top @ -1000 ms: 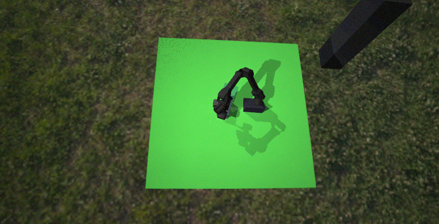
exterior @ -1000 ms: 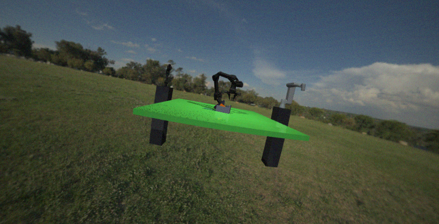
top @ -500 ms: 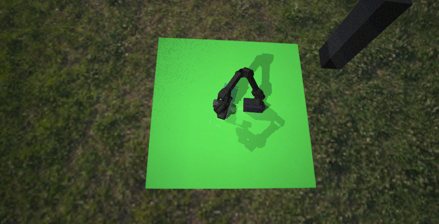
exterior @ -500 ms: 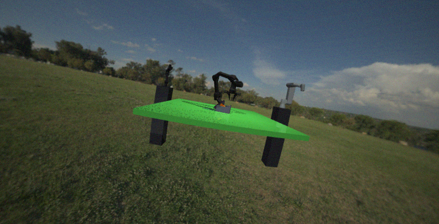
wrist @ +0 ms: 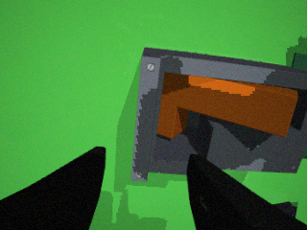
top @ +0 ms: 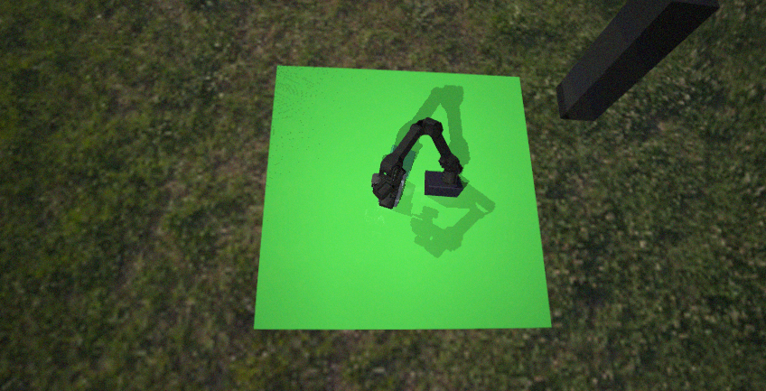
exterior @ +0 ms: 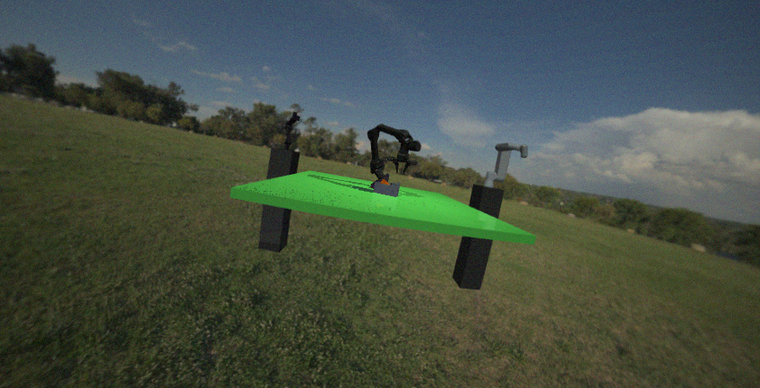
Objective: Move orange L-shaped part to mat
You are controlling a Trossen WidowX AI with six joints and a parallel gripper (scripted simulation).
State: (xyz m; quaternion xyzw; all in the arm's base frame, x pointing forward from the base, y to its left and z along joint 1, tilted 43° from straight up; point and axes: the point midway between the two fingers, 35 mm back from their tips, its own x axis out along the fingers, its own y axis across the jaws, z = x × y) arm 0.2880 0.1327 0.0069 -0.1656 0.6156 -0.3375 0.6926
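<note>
The orange L-shaped part point(exterior: 384, 182) point(wrist: 225, 103) is tipped in the pocket of the grey tray point(exterior: 390, 190) point(wrist: 147, 105). In the wrist view its L-shaped end is low at the pocket's left, and its straight end is raised at the right, with a dark shadow below. My gripper point(exterior: 401, 170) point(wrist: 147, 159) is open and empty, above the tray. In the wrist view its fingertips stand below and left of the part, to either side of the tray's lower left corner. In the top view the arm hides the part and most of the tray.
The darker green mat point(top: 409, 160) point(wrist: 300, 61) lies beside the tray, partly hidden by the arm in the top view. The bright green table point(top: 322, 268) point(exterior: 453, 213) carries the arm's dark base point(top: 442, 185). Dark pillars point(exterior: 275, 197) point(exterior: 474, 251) bearing other arms stand beyond the table.
</note>
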